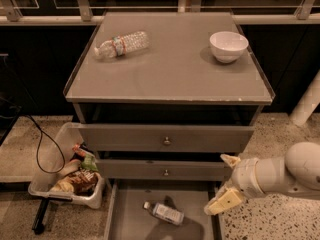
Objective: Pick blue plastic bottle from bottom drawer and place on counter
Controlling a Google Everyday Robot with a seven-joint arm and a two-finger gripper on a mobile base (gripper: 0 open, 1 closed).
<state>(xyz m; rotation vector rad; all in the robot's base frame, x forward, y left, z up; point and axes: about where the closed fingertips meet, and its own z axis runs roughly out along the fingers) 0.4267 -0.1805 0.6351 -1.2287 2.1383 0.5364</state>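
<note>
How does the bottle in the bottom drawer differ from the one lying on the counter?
The blue plastic bottle looks smaller, with a white label; the clear water bottle is larger, crinkled, with a coloured band. The first lies in the open bottom drawer, the second on the counter. Both lie on their sides. The gripper, open, is beside the drawer's right edge.
</note>
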